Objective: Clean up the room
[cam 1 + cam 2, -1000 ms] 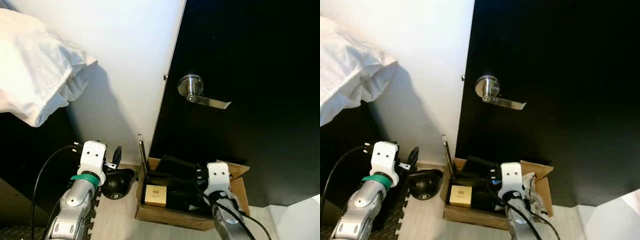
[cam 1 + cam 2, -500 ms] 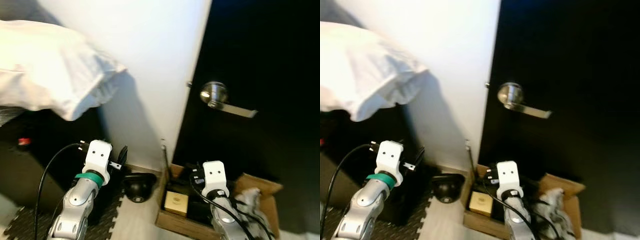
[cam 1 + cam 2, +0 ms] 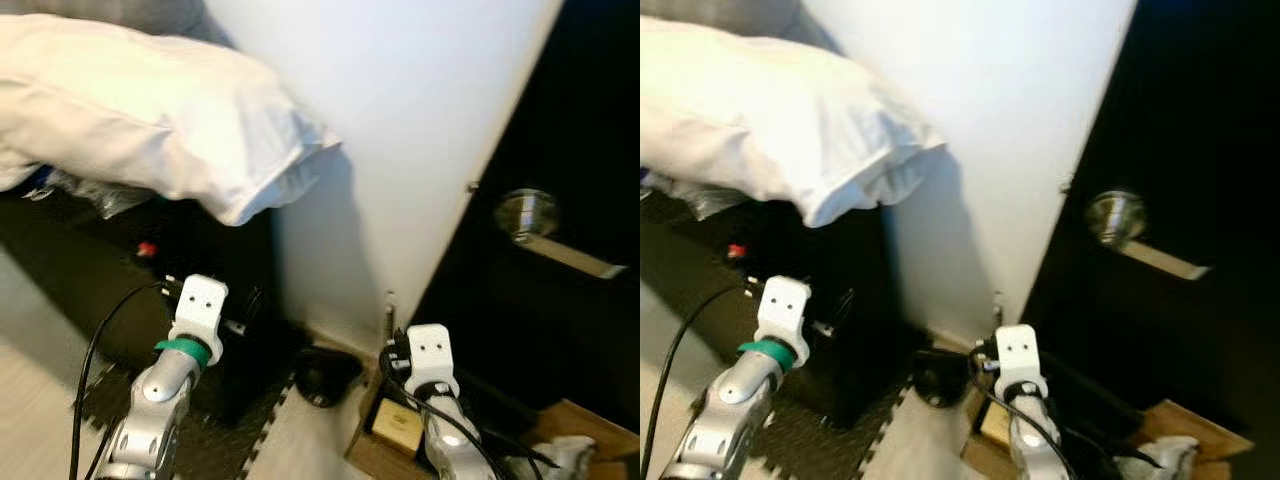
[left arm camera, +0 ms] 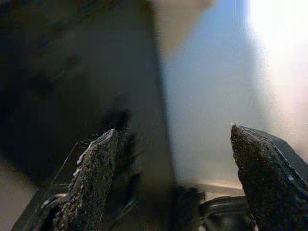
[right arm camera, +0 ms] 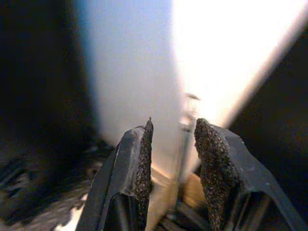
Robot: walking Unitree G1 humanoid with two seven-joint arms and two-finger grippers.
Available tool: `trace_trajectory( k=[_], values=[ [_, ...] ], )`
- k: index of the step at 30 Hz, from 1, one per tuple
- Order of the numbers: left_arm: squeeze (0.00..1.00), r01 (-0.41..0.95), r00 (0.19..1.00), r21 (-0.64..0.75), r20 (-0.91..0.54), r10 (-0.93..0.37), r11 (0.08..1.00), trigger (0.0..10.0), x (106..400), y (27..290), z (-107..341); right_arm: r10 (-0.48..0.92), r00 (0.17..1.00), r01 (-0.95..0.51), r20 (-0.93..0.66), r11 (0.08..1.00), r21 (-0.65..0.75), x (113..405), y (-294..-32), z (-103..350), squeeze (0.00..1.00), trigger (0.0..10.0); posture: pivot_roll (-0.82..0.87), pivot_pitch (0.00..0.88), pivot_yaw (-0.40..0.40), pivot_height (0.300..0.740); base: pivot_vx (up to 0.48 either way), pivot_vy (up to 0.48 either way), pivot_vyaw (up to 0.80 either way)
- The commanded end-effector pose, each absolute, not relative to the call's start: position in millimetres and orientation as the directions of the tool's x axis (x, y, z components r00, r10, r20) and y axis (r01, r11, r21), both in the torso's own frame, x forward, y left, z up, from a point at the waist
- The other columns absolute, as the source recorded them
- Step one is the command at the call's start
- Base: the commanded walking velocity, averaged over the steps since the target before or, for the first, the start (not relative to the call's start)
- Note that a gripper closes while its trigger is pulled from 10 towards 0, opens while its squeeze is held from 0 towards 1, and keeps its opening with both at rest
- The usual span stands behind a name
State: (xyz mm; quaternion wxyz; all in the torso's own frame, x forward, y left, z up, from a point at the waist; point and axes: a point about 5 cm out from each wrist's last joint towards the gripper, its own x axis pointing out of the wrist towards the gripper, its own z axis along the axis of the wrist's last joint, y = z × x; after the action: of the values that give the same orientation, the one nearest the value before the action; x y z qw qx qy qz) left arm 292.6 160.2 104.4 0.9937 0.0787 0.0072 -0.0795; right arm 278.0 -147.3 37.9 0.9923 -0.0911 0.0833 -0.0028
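A white pillow [image 3: 150, 130] lies on top of a black cabinet [image 3: 80, 280] at the left. On the floor by the wall sits a black round object [image 3: 322, 375]. Beside it is a cardboard box [image 3: 580, 425] holding a small tan box [image 3: 400, 425] and a crumpled white cloth [image 3: 560, 455]. My left gripper [image 4: 171, 132] is held low in front of the cabinet, open wide and empty. My right gripper [image 5: 171, 125] hangs over the box's far left part, its fingers a narrow gap apart with nothing between them.
A white wall [image 3: 420, 130] stands straight ahead, with a black door [image 3: 590, 120] and its silver lever handle [image 3: 545, 230] at the right. Dark foam matting [image 3: 230, 440] covers the floor before the cabinet. A small red thing [image 3: 147, 249] shows on the cabinet.
The camera has swung left: the door handle and box slid right and the pillow and cabinet came further into view. Both arms swung left with it.
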Motion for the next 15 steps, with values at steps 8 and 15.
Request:
trace_trajectory(
  k=[8,15],
  values=[
    [0.00,0.165,0.985,0.172,-0.068,-0.156,0.971,10.0,287.4,163.7,96.0,-0.059,0.986,0.015,-0.158,0.963,-0.269,276.9,-152.1,35.6,0.00,10.0,0.12,0.000,0.045,0.740,0.000,0.000,0.80],
    [0.00,0.169,0.985,0.168,-0.071,-0.159,0.971,10.0,286.7,161.9,95.0,-0.041,0.987,-0.001,-0.154,0.965,-0.260,276.7,-151.6,37.3,0.00,10.0,0.12,0.000,0.046,0.740,0.000,0.000,0.80]
  ],
)
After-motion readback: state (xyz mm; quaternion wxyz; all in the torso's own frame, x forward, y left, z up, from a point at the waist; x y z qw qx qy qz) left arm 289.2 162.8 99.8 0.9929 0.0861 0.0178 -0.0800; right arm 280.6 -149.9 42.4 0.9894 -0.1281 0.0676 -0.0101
